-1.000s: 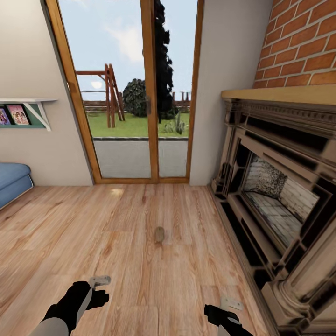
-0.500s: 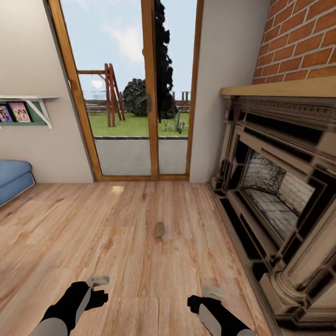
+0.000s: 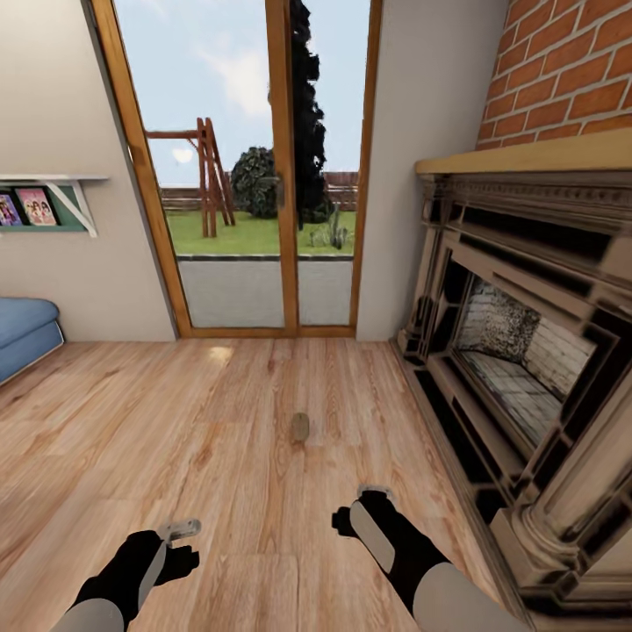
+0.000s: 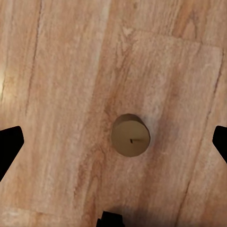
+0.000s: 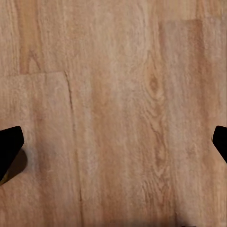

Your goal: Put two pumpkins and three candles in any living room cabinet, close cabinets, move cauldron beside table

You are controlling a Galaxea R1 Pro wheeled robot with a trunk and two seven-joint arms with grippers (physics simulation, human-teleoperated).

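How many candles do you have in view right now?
2. One candle stands upright on the wood floor, ahead of both arms and left of the fireplace; the left wrist view looks down on another, nearer one. The third candle may be elsewhere.

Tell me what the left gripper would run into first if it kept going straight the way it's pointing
Probably a candle: in the left wrist view it stands on the wooden floor between the open fingers of the left gripper, slightly off centre. How far away it is isn't clear.
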